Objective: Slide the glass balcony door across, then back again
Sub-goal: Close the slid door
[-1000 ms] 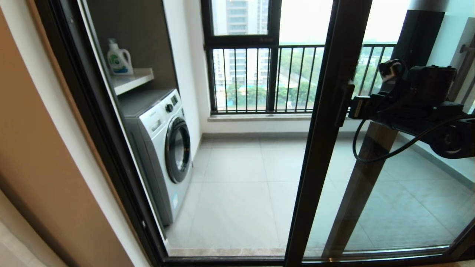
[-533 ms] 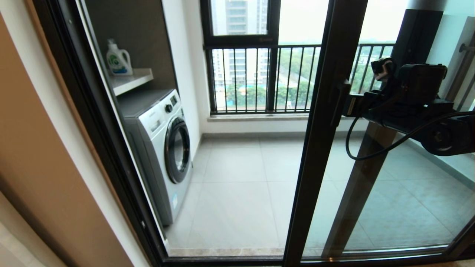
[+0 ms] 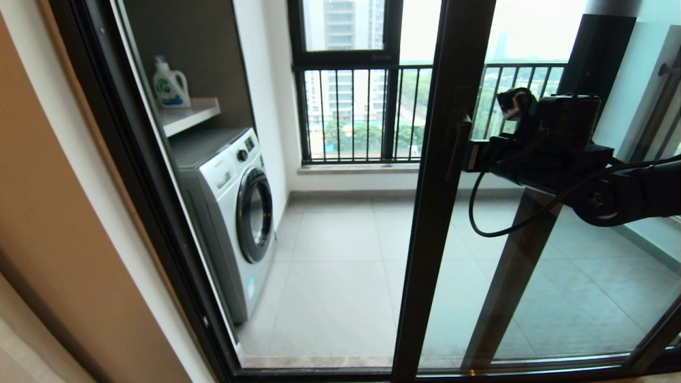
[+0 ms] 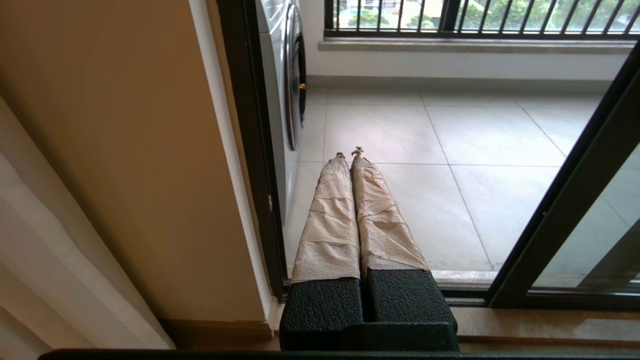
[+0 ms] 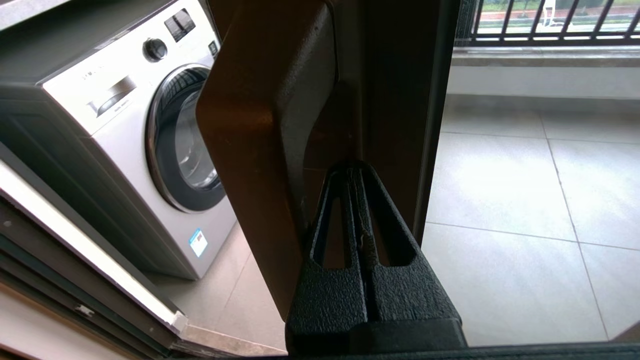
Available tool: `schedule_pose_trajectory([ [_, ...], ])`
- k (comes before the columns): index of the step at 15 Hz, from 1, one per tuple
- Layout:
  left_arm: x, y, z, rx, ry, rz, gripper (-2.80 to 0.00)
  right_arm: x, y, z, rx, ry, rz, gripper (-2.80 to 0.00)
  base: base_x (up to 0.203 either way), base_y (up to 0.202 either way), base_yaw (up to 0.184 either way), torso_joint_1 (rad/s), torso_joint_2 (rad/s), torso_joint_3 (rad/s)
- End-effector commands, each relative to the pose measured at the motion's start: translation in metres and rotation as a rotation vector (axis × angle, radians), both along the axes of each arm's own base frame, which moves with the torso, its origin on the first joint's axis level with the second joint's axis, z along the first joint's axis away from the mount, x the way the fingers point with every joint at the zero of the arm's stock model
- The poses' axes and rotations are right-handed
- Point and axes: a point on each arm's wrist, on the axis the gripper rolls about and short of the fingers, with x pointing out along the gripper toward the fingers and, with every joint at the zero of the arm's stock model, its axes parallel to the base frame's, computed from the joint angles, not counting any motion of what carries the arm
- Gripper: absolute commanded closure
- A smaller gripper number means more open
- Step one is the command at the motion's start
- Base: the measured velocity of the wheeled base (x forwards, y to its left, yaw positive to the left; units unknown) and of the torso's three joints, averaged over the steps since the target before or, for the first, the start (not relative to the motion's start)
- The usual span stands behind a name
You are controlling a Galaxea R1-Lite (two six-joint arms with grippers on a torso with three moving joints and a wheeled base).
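The glass balcony door (image 3: 433, 223) stands partly across the opening, its dark stile just right of the middle in the head view. My right gripper (image 3: 469, 157) is shut with nothing between its fingers, and its tips sit tucked in behind the bar handle (image 3: 457, 139) on the stile. In the right wrist view the shut gripper (image 5: 352, 168) points into the hollow between the brown handle (image 5: 265, 125) and the door stile (image 5: 395, 100). My left gripper (image 4: 348, 152) is shut and empty. It hangs low by the doorway's left jamb, apart from the door (image 4: 565, 215).
A white washing machine (image 3: 234, 213) stands on the balcony's left, under a shelf with a detergent bottle (image 3: 170, 85). The black railing (image 3: 362, 111) lines the far window. The dark left jamb (image 3: 133, 159) bounds the opening. A second dark stile (image 3: 511, 276) shows behind the glass.
The door's stile and my right gripper have moved together to the left, so the open gap beside the washing machine is narrower. The left arm has not moved.
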Motion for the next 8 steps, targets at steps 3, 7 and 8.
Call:
schedule_pose_trajectory([
  [3,0.0,0.0,0.0,0.0,0.002,0.001,0.0,0.012,0.04,-0.006,-0.005,-0.005,0.008,0.0,0.0,0.0,0.0,0.0,0.0,0.0],
  [7,0.0,0.0,0.0,-0.001,0.002,0.0,0.0,0.012,0.057,-0.009,-0.009,0.004,0.039,0.0,0.0,0.0,0.0,0.0,0.0,0.0],
  [8,0.0,0.0,0.0,0.001,0.002,0.002,0.0,0.012,0.059,-0.011,-0.01,0.007,0.043,0.0,0.0,0.0,0.0,0.0,0.0,0.0],
])
